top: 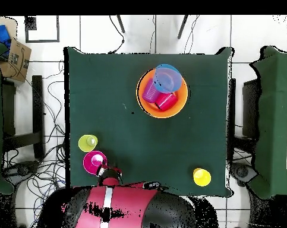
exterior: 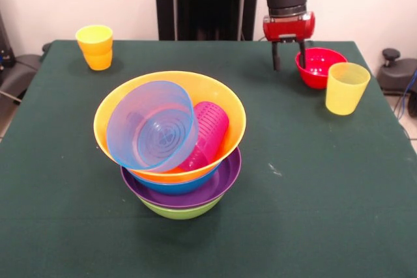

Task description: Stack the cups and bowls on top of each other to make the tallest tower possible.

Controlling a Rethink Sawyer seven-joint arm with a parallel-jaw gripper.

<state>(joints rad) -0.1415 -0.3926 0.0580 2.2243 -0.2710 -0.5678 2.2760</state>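
The tower (exterior: 181,187) stands mid-table: green bowl at the bottom, then purple, blue and the wide orange bowl (exterior: 228,105) on top. In the orange bowl a translucent blue small bowl (exterior: 153,125) lies tilted beside a magenta-pink cup (exterior: 207,131) on its side. The overhead view also shows the orange bowl (top: 176,108) holding a red cup (top: 166,101). My gripper (exterior: 288,56) is open at the far right. One finger is at the rim of the red-pink small bowl (exterior: 320,66) and the other is outside it. A pale yellow cup (exterior: 346,88) stands upright next to that bowl.
An orange-yellow cup (exterior: 96,47) stands upright at the far left corner of the green table (exterior: 313,193). In the overhead view the red-pink bowl (top: 93,160) and the pale yellow cup (top: 88,142) sit near the robot's side, and the orange-yellow cup (top: 201,176) is near the other corner on that same side.
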